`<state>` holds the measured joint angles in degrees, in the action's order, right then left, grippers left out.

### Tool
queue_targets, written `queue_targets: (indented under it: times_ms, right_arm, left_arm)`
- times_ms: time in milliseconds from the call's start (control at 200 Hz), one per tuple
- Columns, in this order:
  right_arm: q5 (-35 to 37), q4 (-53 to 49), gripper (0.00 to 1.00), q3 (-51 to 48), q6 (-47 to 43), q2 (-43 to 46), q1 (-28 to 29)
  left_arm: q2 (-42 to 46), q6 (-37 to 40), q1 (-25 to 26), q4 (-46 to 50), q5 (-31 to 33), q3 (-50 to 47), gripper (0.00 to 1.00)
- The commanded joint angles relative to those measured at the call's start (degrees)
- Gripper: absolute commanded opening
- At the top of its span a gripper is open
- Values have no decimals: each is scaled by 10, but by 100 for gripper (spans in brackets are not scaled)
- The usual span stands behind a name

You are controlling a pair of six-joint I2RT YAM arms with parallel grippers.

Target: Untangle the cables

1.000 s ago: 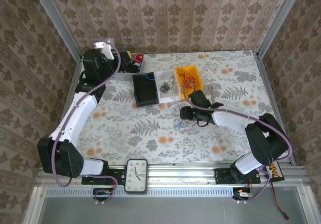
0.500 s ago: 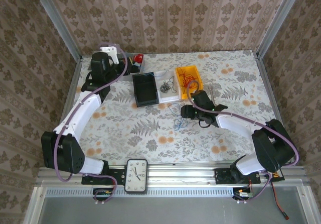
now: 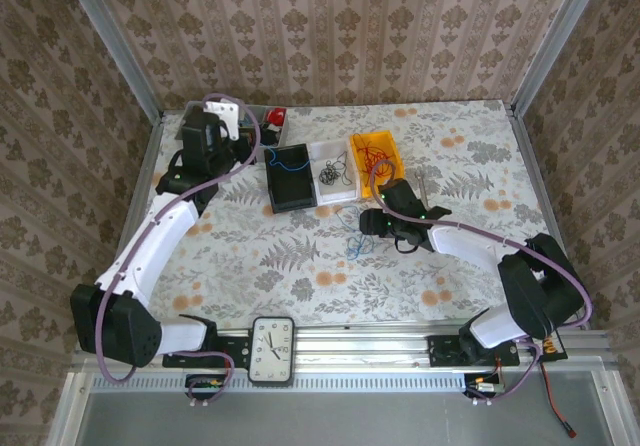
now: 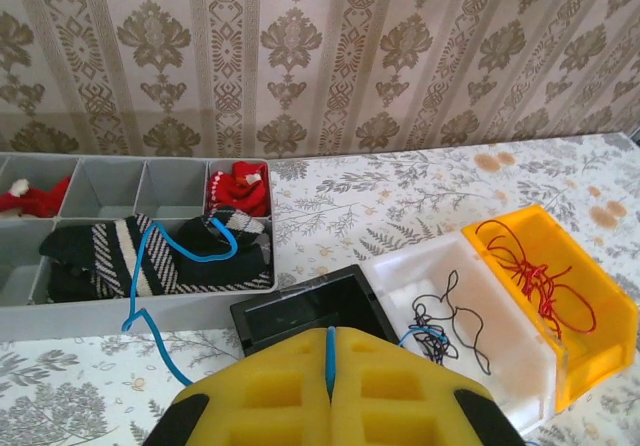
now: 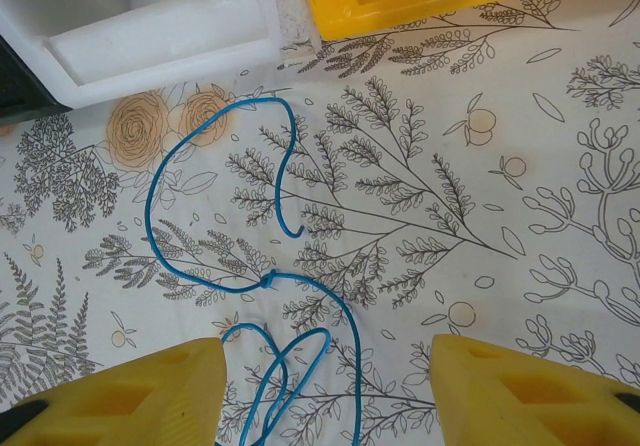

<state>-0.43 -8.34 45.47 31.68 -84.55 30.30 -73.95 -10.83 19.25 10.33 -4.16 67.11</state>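
**Grippers.** The left gripper (image 4: 330, 342) has its yellow foam pads pressed together, pinching a thin blue cable (image 4: 137, 266). The right gripper (image 5: 330, 376) hangs with its pads spread, holding nothing, directly over a loose blue cable (image 5: 268, 280) on the table (image 3: 250, 256).

**Location.** From the left pads, the held cable runs toward 10 o'clock and loops across the grey organiser tray (image 4: 110, 176) and the striped cloth (image 4: 100, 256) in it. In the top view the loose cable lies just right of table centre, with the three bins at 12 o'clock of it. Black cables (image 4: 450, 321) sit in the white bin (image 4: 420, 254), red cables (image 4: 530, 266) in the yellow bin (image 4: 596, 351). The black bin (image 4: 300, 316) adjoins the white bin.

**Risks.**
- The held cable may snag on the tray's dividers or the cloth; a pull could drag either.
- The loose cable crosses itself at a small kink; a pinch there could tighten it.
- Thin wire may slip from soft foam.

**Materials.** The cables are thin, springy, smooth-coated wire that holds curls. The bins are rigid moulded plastic, rectangular. The table cover is flat, with a printed floral pattern.
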Motion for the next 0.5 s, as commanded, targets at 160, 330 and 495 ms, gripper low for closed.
queue_targets:
  times_ms: [160, 330, 495]
  right_arm:
    - [-3, -10, 57, 22, -8, -7, 0]
    - [4, -15, 57, 13, -7, 1, 0]
    - [13, -23, 57, 7, -7, 9, -2]
  left_arm:
    - [-29, 101, 53, 40, 75, 11, 0]
    - [-76, 94, 59, 50, 19, 26, 0]
    - [-146, 50, 53, 83, -153, 70, 0]
